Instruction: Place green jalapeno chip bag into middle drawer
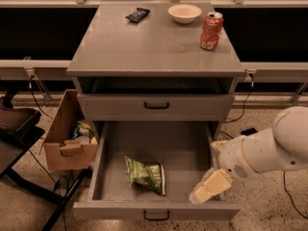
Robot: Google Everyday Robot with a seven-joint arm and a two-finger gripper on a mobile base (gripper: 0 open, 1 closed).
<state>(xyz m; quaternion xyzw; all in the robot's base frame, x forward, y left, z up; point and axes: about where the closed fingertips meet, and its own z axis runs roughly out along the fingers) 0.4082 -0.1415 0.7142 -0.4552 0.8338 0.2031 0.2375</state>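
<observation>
The green jalapeno chip bag lies flat inside the open middle drawer, so I judge it delivered. My end effector hangs at the drawer's right front corner, apart from the bag; it is spread open.

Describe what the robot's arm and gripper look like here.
The arm is white, built of smooth, fat, rounded segments. A thin yellowish band rings the wrist joint, next to a patch of small dark dots like a vent. The gripper, over the front right corner of the open drawer, is pale cream and blocky. No cables or lettering show.
</observation>
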